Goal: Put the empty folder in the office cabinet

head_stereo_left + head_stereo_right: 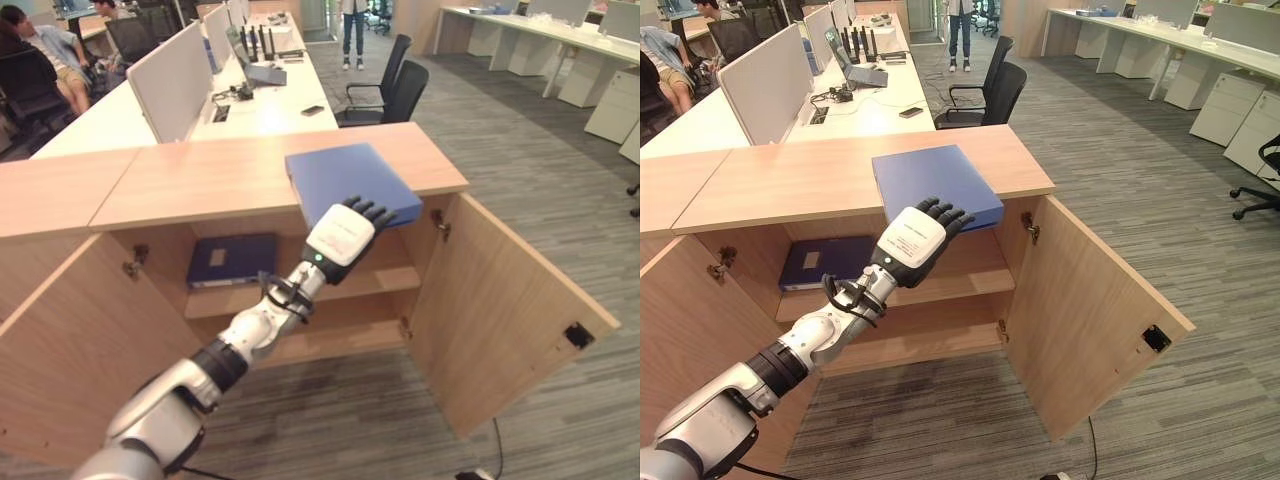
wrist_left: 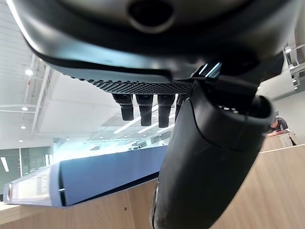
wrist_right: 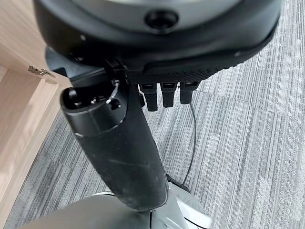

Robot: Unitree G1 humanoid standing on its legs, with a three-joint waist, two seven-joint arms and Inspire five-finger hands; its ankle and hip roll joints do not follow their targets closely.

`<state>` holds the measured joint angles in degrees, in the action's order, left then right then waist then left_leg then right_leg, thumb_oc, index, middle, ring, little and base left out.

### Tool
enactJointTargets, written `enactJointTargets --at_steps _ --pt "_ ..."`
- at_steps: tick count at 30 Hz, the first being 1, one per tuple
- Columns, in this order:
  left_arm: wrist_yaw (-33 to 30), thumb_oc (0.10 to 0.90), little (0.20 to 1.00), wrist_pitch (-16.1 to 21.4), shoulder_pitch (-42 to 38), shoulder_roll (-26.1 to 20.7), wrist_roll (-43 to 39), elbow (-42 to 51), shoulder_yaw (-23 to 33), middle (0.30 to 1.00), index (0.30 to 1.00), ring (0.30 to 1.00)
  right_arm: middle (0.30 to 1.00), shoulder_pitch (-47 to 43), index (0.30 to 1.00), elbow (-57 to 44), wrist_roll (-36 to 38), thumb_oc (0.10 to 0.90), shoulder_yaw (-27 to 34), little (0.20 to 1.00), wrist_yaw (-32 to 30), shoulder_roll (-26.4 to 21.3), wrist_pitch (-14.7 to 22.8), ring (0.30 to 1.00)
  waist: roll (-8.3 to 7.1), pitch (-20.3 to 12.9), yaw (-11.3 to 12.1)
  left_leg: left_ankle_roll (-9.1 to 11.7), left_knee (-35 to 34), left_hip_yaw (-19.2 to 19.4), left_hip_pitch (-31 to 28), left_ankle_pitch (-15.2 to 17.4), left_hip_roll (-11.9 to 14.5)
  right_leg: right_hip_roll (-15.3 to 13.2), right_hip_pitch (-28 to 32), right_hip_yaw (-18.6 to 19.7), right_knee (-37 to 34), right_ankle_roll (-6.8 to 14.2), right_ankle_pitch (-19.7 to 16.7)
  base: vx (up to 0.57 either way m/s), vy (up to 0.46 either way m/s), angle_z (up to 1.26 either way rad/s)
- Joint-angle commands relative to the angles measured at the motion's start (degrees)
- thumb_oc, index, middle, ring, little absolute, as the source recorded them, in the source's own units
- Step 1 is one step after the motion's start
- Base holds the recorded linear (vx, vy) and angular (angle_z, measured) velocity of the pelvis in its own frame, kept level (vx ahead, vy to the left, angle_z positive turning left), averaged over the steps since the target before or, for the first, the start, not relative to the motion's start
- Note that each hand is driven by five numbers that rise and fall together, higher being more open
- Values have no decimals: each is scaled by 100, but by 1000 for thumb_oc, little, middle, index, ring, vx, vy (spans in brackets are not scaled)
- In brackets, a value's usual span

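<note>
A blue folder (image 1: 345, 180) lies flat on the wooden cabinet's top (image 1: 200, 180), its near edge jutting out over the open front. My left hand (image 1: 340, 238) reaches up to that near edge, with its fingers (image 1: 945, 215) held above the folder's top. In the left wrist view the fingers (image 2: 143, 107) hover just above the folder (image 2: 109, 174) and the thumb (image 2: 209, 157) stands clear of it, so the hand is open. My right hand (image 3: 114, 143) hangs open over the carpet.
Both cabinet doors stand open, the right door (image 1: 510, 320) swung far out and the left door (image 1: 70, 340) towards me. Another dark blue folder (image 1: 232, 260) lies on the upper shelf. Behind are desks (image 1: 260, 105), black chairs (image 1: 395, 85) and a standing person (image 1: 353, 30).
</note>
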<state>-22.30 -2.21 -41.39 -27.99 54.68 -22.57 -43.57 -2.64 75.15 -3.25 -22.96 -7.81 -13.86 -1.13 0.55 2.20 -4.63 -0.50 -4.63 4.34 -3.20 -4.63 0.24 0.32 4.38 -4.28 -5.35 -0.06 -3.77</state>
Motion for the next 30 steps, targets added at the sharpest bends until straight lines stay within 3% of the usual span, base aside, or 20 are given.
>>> enactJointTargets --at_steps 1,13,20,30 --pt "-586 800 900 -304 -1634 149 61 -611 535 900 900 900 900 -225 900 271 23 800 -232 900 -90 -121 45 900 -279 -150 25 288 -37 -50 -246 806 217 -443 203 -108 35 703 500 0 0 0" --pt "-576 800 900 -358 -1826 318 -59 -1014 411 900 900 900 900 -238 900 269 19 800 -281 900 -89 -155 51 900 -272 -171 -29 289 -37 -7 -262 813 214 -437 191 -84 35 708 491 -1 0 -1" --pt "-426 800 900 -219 -1918 454 -634 -1295 348 900 900 900 900 -209 900 249 53 800 -260 900 -76 -193 42 900 -264 -185 -94 289 -37 51 -278 816 223 -442 168 -53 35 727 466 0 2 -3" --pt "-586 800 900 -472 -2445 475 -542 -2200 65 900 900 900 900 -182 900 259 31 800 -336 900 -56 -253 76 900 -237 -204 -194 294 -37 128 -291 822 227 -435 152 10 35 747 455 2 2 -3"
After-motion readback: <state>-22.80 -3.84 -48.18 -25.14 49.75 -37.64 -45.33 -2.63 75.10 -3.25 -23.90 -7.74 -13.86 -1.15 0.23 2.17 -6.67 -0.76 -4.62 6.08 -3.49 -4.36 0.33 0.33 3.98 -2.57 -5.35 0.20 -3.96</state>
